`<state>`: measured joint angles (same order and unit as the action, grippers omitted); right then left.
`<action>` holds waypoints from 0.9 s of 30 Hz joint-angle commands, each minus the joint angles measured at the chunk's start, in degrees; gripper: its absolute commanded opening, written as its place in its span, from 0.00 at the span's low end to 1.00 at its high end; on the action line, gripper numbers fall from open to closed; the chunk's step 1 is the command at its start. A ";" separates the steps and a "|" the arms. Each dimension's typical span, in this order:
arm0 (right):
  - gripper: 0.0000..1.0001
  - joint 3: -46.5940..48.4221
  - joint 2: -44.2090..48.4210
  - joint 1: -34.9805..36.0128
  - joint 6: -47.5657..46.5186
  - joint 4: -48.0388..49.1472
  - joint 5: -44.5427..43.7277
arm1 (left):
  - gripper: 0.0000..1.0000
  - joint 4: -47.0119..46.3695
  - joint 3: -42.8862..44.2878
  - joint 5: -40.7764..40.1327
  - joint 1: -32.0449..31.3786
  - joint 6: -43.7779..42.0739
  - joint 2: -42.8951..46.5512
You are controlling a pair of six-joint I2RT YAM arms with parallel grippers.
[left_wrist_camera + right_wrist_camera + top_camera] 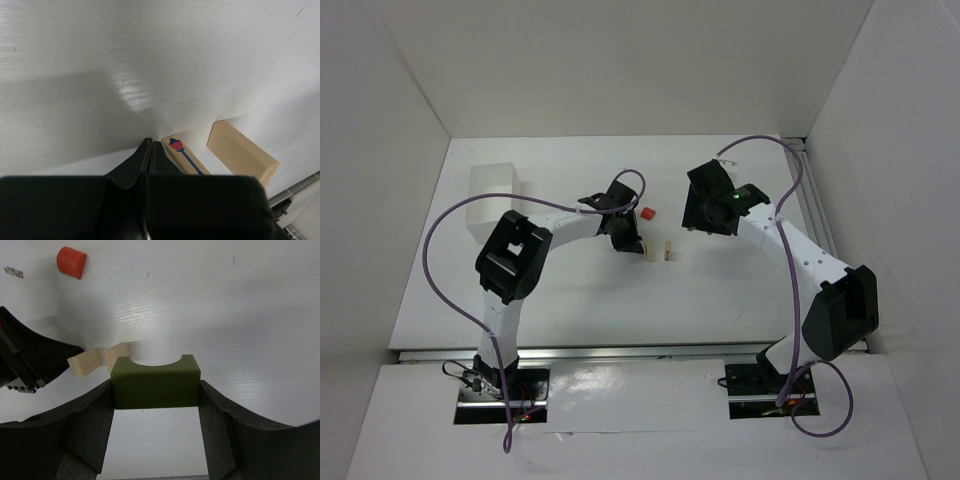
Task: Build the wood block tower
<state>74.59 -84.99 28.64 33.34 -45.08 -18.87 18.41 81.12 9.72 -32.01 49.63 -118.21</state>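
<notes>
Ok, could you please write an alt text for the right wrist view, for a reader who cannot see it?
The right gripper holds a dark green block, notched in an arch on top, between its fingers, over a white table. Beyond it are two pale tan blocks side by side, and a red piece at upper left.

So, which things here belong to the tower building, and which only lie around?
For the tower: green arch block, held in the right claw; tan block with a drawing; plain tan block; red block.
Just lying about: white box.
</notes>
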 commanded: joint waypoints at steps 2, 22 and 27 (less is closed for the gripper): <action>0.51 0.65 0.00 0.62 -0.38 2.45 -0.37 | 0.00 0.48 1.14 0.03 -0.33 -1.11 -1.14; 0.51 0.65 -1.66 2.82 0.14 2.98 0.15 | 0.00 -0.05 2.29 1.18 -0.33 -1.64 -2.20; 0.51 0.65 -2.20 4.66 0.14 3.51 0.76 | 0.00 -0.05 2.29 1.01 -0.33 -1.64 -2.12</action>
<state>74.59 -86.74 31.73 33.36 -44.99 -18.59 17.89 82.15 11.22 -32.03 49.43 -119.20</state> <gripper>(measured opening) 0.690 0.088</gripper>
